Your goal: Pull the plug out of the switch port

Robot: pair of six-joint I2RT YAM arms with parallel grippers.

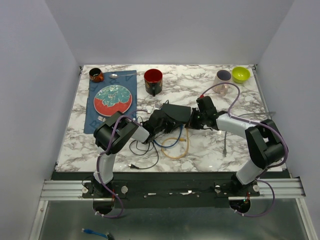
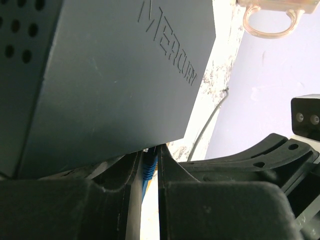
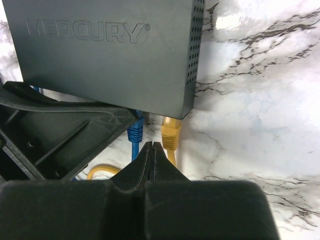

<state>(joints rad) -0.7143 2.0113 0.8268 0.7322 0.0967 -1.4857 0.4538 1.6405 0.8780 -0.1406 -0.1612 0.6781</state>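
The black Mercury switch [image 1: 176, 112] lies mid-table and also shows in the left wrist view [image 2: 110, 75] and the right wrist view [image 3: 110, 55]. A blue plug [image 3: 135, 131] and a yellow plug [image 3: 171, 135] sit in its ports, side by side. My left gripper [image 1: 161, 126] is at the switch's port side, and in its own view [image 2: 148, 170] its fingers are shut on the blue plug [image 2: 148, 167]. My right gripper [image 3: 152, 147] is shut and empty, its tips just below the switch between the two plugs. It shows in the top view [image 1: 189, 121].
Blue [image 1: 170, 142], yellow [image 1: 177, 150] and black [image 1: 142, 155] cables loop on the marble in front of the switch. A red mug [image 1: 153, 81], a plate [image 1: 112, 98] on a blue mat, a pink mug [image 1: 223, 80] and a green bowl [image 1: 240, 74] stand behind.
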